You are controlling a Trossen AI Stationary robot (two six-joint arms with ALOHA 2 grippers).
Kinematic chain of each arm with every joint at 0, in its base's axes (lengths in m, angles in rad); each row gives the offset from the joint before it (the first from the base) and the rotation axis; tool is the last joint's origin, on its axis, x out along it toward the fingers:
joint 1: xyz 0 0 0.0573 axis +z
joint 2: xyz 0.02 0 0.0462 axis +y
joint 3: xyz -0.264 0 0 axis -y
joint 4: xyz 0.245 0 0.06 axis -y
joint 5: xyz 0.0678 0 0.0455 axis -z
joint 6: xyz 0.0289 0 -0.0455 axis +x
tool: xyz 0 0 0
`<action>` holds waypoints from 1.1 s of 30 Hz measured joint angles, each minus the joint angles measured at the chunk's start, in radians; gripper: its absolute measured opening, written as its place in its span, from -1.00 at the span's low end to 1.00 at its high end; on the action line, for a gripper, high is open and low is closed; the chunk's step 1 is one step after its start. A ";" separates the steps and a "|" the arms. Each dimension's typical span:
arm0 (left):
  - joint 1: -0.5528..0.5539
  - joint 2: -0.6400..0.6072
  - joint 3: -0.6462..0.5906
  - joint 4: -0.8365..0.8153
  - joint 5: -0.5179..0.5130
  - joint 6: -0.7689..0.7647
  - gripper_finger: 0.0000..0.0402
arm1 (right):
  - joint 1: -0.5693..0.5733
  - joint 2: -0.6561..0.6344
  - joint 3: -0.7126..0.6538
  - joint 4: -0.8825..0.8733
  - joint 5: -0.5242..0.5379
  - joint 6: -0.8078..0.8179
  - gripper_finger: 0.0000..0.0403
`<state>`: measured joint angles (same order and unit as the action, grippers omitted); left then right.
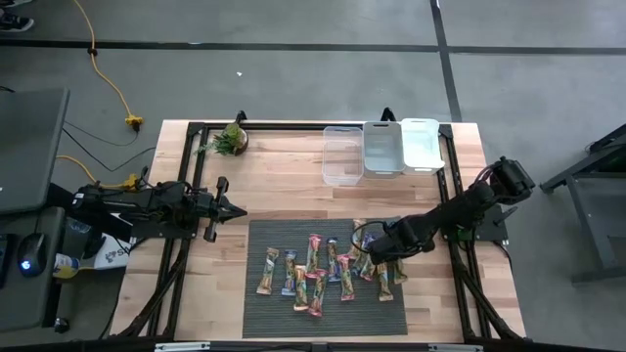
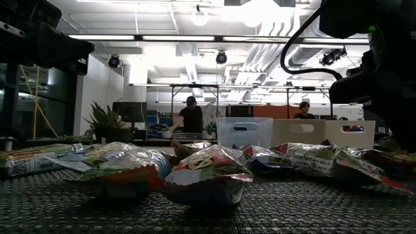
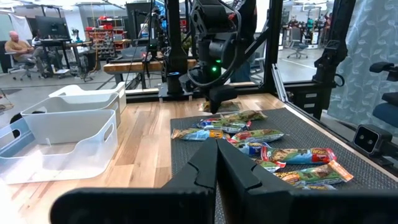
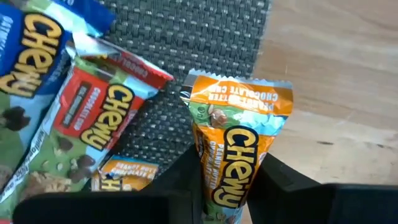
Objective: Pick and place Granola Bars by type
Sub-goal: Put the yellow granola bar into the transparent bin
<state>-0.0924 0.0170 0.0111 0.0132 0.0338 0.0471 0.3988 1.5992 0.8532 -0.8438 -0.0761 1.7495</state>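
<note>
Several granola bars (image 1: 313, 274) in orange, red and blue wrappers lie scattered on a dark woven mat (image 1: 264, 313). My right gripper (image 1: 364, 240) stands over the mat's far right corner, pointing down, shut on one orange-wrapped bar (image 4: 239, 124). Beside it lie a red-wrapped bar (image 4: 93, 118) and a blue one (image 4: 31, 37). My left gripper (image 1: 235, 210) waits shut at the table's left side, level, clear of the mat, its tips (image 3: 217, 146) together. My right gripper pinches the orange bar between its two fingers, which press on its two long edges (image 4: 227, 180) near one end. The fingers come from above, pointing down, and lie across the bar. The bar runs out lengthwise beyond them, its crimped free end (image 4: 239, 84) over the mat's right edge.
Three bins stand in a row at the table's far edge: two clear ones (image 1: 342, 154) (image 1: 382, 147) and a white one (image 1: 421, 144). A small potted plant (image 1: 231, 140) sits at the far left. Bare wood (image 1: 293, 186) lies between mat and bins.
</note>
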 joint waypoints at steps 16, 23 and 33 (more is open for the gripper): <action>0.000 0.000 0.000 0.000 0.000 0.000 -1.00 | -0.022 -0.242 0.001 0.110 0.164 -0.057 -0.63; 0.000 0.000 0.000 0.000 0.000 0.000 -1.00 | -0.077 -0.371 0.002 0.277 0.339 -0.351 -0.63; 0.000 0.000 0.000 0.000 0.000 0.000 -1.00 | -0.155 -0.395 0.003 0.774 0.442 -0.937 -0.63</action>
<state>-0.0922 0.0170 0.0109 0.0132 0.0341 0.0471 0.2436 1.2041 0.8557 -0.0693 0.3656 0.8128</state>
